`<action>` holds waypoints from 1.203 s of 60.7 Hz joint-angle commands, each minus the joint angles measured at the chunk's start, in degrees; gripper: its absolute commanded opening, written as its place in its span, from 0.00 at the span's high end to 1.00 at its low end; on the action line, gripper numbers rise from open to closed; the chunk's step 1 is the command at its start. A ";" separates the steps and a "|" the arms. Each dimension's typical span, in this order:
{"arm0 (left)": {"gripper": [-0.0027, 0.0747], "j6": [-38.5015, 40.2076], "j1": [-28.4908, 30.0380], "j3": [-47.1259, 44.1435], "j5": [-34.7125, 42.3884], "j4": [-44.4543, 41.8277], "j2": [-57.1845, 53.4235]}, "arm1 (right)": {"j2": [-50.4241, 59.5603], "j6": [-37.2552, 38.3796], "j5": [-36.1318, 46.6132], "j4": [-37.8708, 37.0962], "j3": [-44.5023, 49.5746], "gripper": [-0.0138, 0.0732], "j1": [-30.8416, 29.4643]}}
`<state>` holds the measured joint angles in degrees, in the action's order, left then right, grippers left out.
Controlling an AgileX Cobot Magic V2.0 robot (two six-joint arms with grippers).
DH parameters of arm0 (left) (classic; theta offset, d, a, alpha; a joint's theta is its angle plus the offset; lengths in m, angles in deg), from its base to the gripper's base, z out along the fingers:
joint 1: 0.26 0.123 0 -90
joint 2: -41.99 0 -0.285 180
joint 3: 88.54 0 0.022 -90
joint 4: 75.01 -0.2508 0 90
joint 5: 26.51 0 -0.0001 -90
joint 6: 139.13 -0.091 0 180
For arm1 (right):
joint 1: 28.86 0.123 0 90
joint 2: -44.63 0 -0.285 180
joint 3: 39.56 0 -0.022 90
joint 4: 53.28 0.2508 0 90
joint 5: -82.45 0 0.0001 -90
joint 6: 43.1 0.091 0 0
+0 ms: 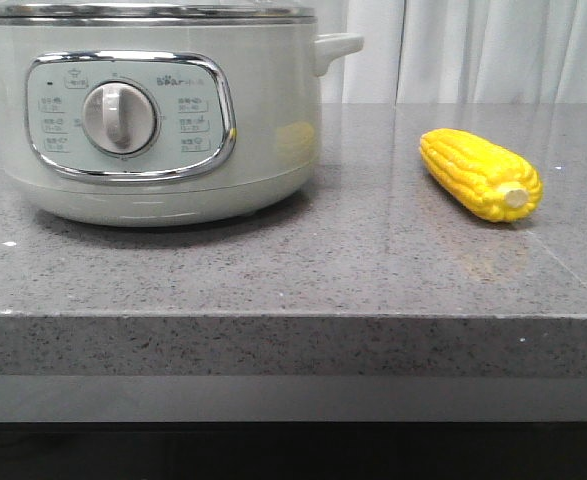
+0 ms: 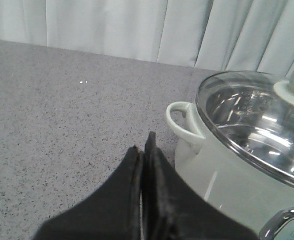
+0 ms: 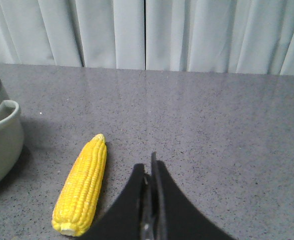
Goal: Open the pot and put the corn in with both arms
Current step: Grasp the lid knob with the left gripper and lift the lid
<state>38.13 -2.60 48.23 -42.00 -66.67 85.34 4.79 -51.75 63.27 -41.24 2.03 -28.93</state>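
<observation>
The left gripper (image 2: 145, 150) is seen with its 2 fingers pressed together, nothing between them, held above the grey speckled counter (image 2: 61, 125) just beside the pot (image 2: 237, 175). The right gripper (image 3: 149, 172) is likewise closed on nothing, near the corn (image 3: 81, 187). The pot's glass lid (image 2: 257, 125) is seated in place. In the front view, the corn (image 1: 480, 174) is laid on the counter, apart from the pot (image 1: 153, 110), stub end forward.
</observation>
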 commanded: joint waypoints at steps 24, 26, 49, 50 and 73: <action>0.07 -0.04 -0.51 2.20 4.65 1.55 1.93 | -0.79 0.02 -0.10 0.22 -2.35 0.19 -0.24; 0.09 -0.04 -0.51 2.20 4.39 2.57 1.93 | -0.79 0.02 -0.28 0.22 -2.35 0.19 -0.24; 0.10 -6.43 -3.21 24.99 -15.79 2.78 17.10 | -0.79 0.02 -3.99 0.22 -2.35 0.19 -0.24; 0.10 -6.43 -3.73 26.05 -16.29 2.78 18.45 | -0.79 0.02 -3.99 0.22 -2.35 0.19 -0.24; 0.10 -5.81 -20.12 55.75 -32.20 2.78 41.69 | -0.79 0.02 -3.91 0.22 -2.35 0.19 -0.24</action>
<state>31.88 -20.53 95.99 -71.96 -64.71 123.60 4.27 -51.75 55.63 -41.24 1.81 -28.93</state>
